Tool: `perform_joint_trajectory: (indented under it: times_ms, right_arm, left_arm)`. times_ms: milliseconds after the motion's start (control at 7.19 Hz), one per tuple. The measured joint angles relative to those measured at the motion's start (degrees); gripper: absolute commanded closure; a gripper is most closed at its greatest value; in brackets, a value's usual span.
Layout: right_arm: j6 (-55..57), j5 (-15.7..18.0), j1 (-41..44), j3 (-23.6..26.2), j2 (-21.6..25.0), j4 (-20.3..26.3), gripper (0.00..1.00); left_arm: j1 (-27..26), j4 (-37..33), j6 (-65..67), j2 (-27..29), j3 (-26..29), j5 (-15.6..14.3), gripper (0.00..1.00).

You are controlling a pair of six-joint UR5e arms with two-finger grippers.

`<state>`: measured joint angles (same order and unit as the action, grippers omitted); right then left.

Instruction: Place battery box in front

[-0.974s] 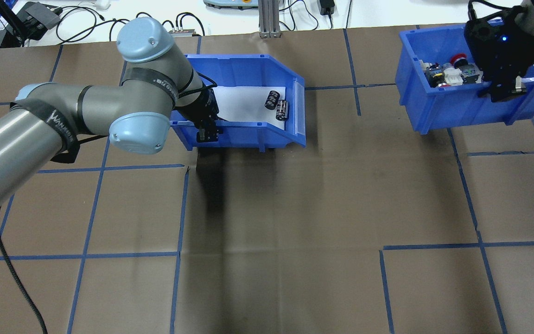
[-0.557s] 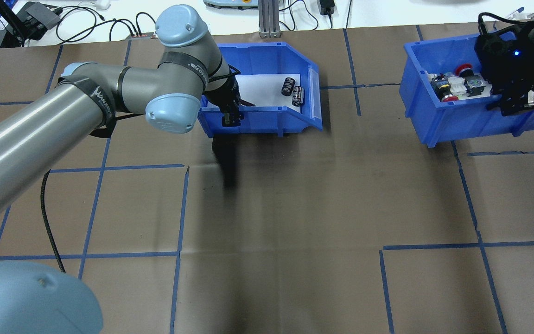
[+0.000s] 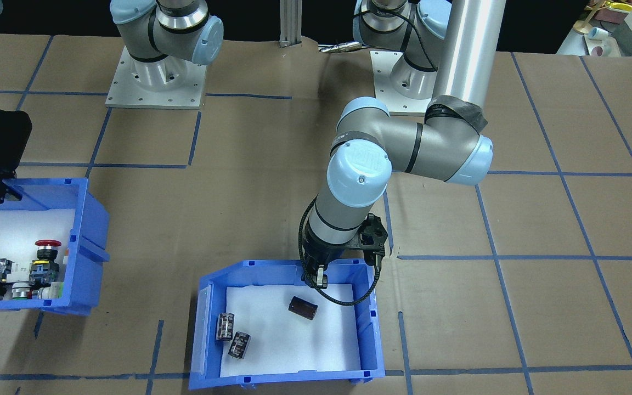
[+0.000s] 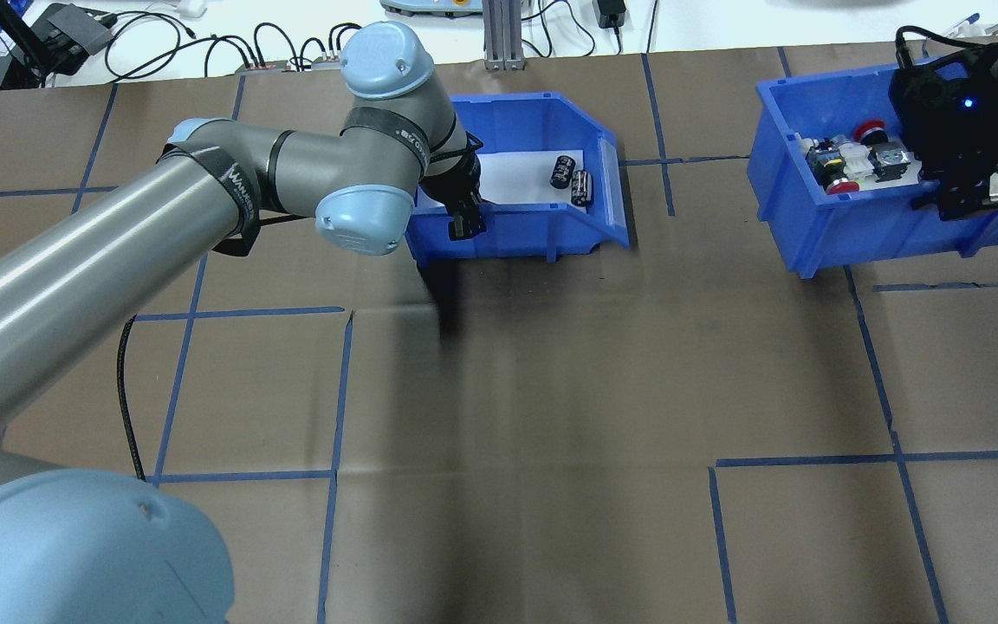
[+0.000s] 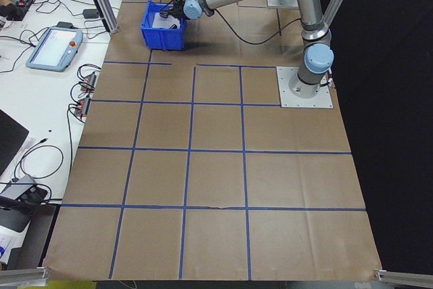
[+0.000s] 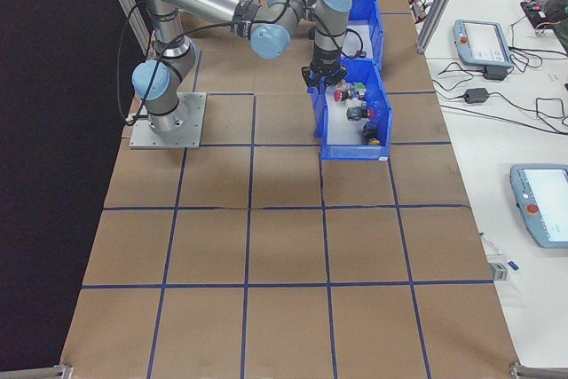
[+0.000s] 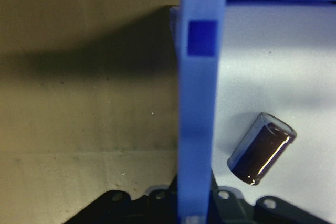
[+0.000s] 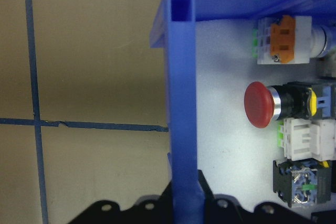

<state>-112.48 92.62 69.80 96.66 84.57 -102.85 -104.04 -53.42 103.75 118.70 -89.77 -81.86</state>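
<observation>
Now, battery box [image 4: 542, 227]: sits at twelve o'clock on the table [image 4: 551, 390] in the overhead view, sloped end toward three o'clock.
Left gripper [image 4: 463, 224]: clamped across the box's near side wall, one finger inside, one outside.
Overhead view: two cells [image 4: 572, 178] visible by the sloped end; the arm hides the rest.
Front-facing view: a third cell [image 3: 302, 308] lies apart on the white liner [image 3: 288, 334], near the gripper.
Left wrist view: the wall runs between the jaws, that cell at four o'clock.
Right gripper [image 4: 965, 192]: pinching the switch bin [image 4: 854, 217] wall, at two o'clock.
</observation>
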Motion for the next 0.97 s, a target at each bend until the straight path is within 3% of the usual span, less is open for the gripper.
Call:
perform_joint_trajectory:
  times_ms: [278, 557, 974]
  right_arm:
    - [0.4, 0.0, 0.1, 2.6, 1.9, -0.1, 0.97]
    - [1.3, -0.2, 0.3, 6.9, 5.2, -0.1, 0.97]
    - [6.2, -1.9, 2.7, 17.4, 13.8, -0.7, 0.97]
  left_arm:
    - [-0.2, -0.4, 0.0, -0.7, 0.0, -0.6, 0.01]
    - [0.2, -4.3, -5.3, -5.0, -0.3, -0.6, 0.01]
    - [6.4, -19.9, -39.9, -15.2, -0.2, -0.9, 0.01]
